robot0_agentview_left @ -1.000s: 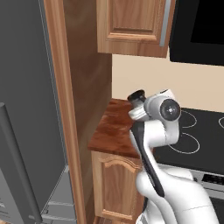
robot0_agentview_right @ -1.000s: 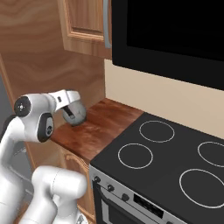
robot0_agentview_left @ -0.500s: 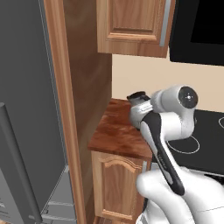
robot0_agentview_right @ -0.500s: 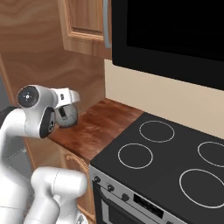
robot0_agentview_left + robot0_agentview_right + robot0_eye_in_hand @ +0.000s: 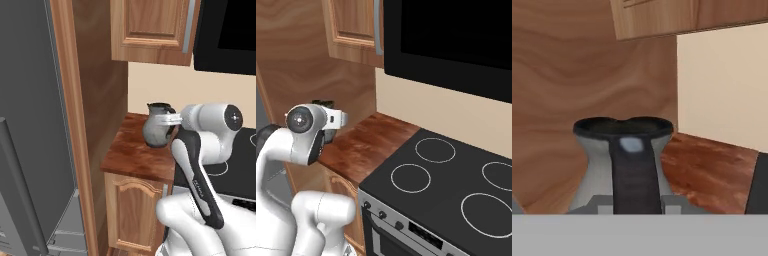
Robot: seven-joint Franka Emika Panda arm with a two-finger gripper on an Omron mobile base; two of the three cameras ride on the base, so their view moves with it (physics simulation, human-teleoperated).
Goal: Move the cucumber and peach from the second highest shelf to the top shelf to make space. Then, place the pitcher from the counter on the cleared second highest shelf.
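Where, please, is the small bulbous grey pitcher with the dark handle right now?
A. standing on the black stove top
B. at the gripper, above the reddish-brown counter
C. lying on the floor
B: the pitcher sits at the gripper, its handle between the fingers, lifted above the counter.

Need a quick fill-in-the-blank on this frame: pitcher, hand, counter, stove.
1. The hand is closed on the pitcher's dark ____.
2. The pitcher is held ____, its rim uppermost.
3. The counter under it is made of reddish-brown ____.
4. In the right base view, the black stove shows ____ ring burners.

Missing words: handle; upright; wood; four
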